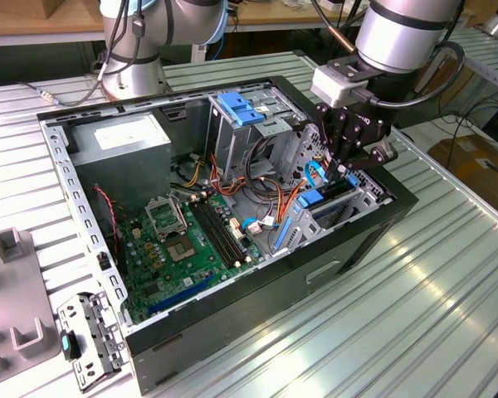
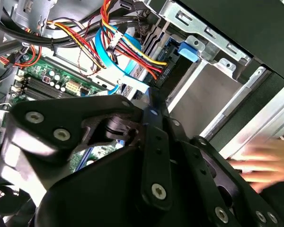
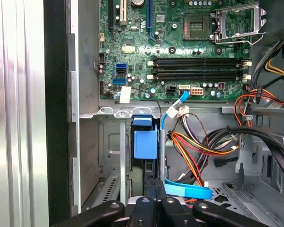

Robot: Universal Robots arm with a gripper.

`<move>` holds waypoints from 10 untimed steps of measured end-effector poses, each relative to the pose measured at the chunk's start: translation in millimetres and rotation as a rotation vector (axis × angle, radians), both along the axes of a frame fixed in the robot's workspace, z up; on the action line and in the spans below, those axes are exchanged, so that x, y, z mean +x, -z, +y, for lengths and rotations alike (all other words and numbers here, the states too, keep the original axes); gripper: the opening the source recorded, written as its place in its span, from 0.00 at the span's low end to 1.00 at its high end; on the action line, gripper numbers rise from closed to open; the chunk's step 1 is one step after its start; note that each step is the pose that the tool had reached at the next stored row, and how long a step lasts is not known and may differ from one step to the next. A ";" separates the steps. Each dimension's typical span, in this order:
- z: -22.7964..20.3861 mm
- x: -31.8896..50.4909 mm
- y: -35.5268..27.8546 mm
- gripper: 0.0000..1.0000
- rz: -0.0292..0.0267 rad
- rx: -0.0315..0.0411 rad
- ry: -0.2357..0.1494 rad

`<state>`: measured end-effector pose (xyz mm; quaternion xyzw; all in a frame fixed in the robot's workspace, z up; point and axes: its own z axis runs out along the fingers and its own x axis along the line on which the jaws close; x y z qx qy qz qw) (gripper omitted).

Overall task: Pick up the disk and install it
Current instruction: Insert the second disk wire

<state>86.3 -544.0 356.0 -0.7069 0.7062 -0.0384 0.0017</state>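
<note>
Exterior view: gripper [image 1: 354, 170] nearly shut just above the disk [image 1: 322, 199], half-seated on edge in the drive bay [image 1: 361, 203]; insertion unfinished.

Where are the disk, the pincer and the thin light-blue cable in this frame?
disk [image 3: 145, 144]: first wrist view, on its bright blue carrier face.
pincer [image 1: 354, 160]: exterior view, between its black fingertips, above the drive bay.
thin light-blue cable [image 3: 175, 106]: first wrist view, on its mid-run below the motherboard.
</note>
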 end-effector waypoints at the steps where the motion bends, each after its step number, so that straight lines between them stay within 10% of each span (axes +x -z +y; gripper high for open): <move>1: 0.0 0.0 0.0 0.11 0.0000 0.0000 0.000; 10: 0.0 0.0 -0.5 0.11 -0.0006 0.0000 0.000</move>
